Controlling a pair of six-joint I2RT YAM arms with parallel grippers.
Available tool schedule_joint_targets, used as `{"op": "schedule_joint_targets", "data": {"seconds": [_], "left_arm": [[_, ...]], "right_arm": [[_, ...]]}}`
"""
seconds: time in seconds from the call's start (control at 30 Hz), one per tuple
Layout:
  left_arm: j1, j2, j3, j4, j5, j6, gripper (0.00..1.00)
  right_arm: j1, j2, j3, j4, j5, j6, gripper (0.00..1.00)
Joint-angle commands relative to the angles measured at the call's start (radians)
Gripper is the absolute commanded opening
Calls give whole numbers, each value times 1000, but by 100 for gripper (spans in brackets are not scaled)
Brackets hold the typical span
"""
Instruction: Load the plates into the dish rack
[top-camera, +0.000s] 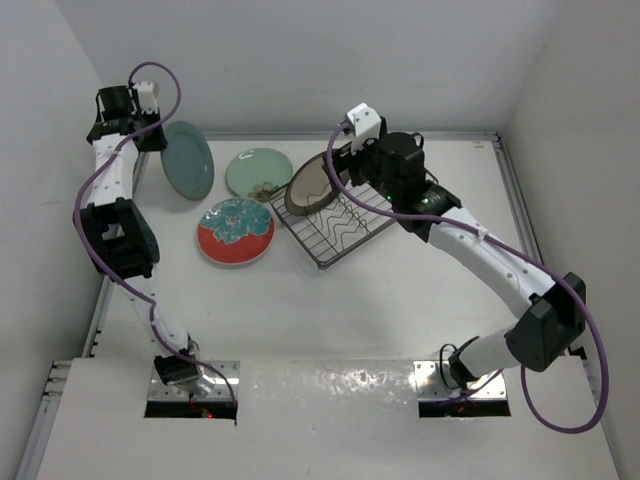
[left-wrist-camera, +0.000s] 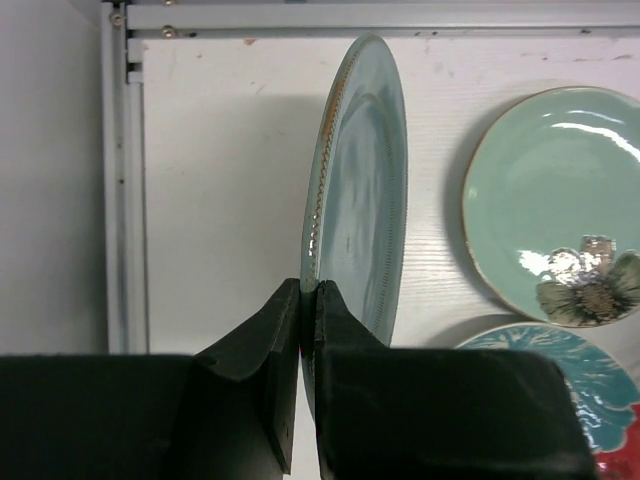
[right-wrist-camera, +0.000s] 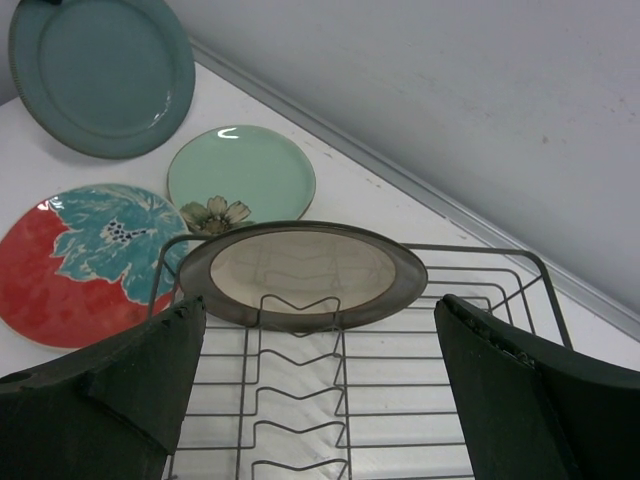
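Top external view: the dish rack (top-camera: 335, 222) sits on the table (top-camera: 400, 300) and serves as the landmark for everything else. At the rack's far left end a cream plate (top-camera: 312, 185) with a brown rim leans on its edge among the wavy wires, which stop it from lying flat. The right claw (right-wrist-camera: 320, 305) hangs just above that plate with its jaws spread wide on either side, gripping nothing. From that I judge the plate is loaded and the wires carry it.

Left of the rack two plates lie flat on the table. The mint plate (top-camera: 259, 173) is just beside the rack's far corner, and the red plate (top-camera: 235, 231) is near its left side. Further left, well apart from the rack, the left claw (left-wrist-camera: 308, 292) is clenched on the rim of the dark teal plate (top-camera: 187, 160), holding it on edge with its face toward the rack. Held so, it would likely have to be turned to slide between the wires. Whether its lower rim touches the table cannot be told. One plate of four looks loaded, and the teal one seems next.
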Motion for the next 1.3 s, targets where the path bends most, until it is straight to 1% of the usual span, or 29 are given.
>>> {"op": "schedule_joint_targets", "data": {"seconds": [0.0,0.13,0.27,0.4,0.5,0.67,0.77,0.87,0.93,1.03,1.13,1.17,1.2,1.23,1.27], "left_arm": [[-2,-79,53,41,-34,68,0],[-13,-114,56,50,22,109,0],[-24,-125,66,43,4,159,0],[-24,-113,128,1,-7,169,0],[-24,-130,173,-30,12,174,0],[-39,-148,144,-48,9,221,0],[-41,-151,130,-76,13,225,0],[-50,-174,155,-76,15,241,0],[-70,-180,199,-109,9,283,0],[-99,-197,227,-163,21,326,0],[-114,-226,211,-189,47,347,0],[-113,-234,204,-192,55,346,0],[-113,-248,204,-201,73,344,0],[-113,-257,205,-207,88,344,0],[-114,-275,204,-221,116,344,0]], "right_arm": [[-2,-39,-16,56,16,-24,95],[-2,-39,-24,63,18,-24,95],[-4,-39,-27,67,21,-23,95],[-5,-39,-28,67,22,-24,96],[-5,-37,-30,65,26,-23,96],[-5,-30,-31,68,26,-9,96],[-5,-36,-34,70,26,-6,96],[-5,-40,-37,68,27,-9,96],[-7,-40,-39,67,21,-8,96],[-7,-33,-37,53,-26,-47,96],[-13,-1,18,-2,-176,-131,97],[-15,15,75,-40,-222,-155,97],[-16,32,109,-95,-310,-176,97],[-21,51,142,-122,-351,-214,97],[-22,88,206,-153,-431,-228,96]]}}
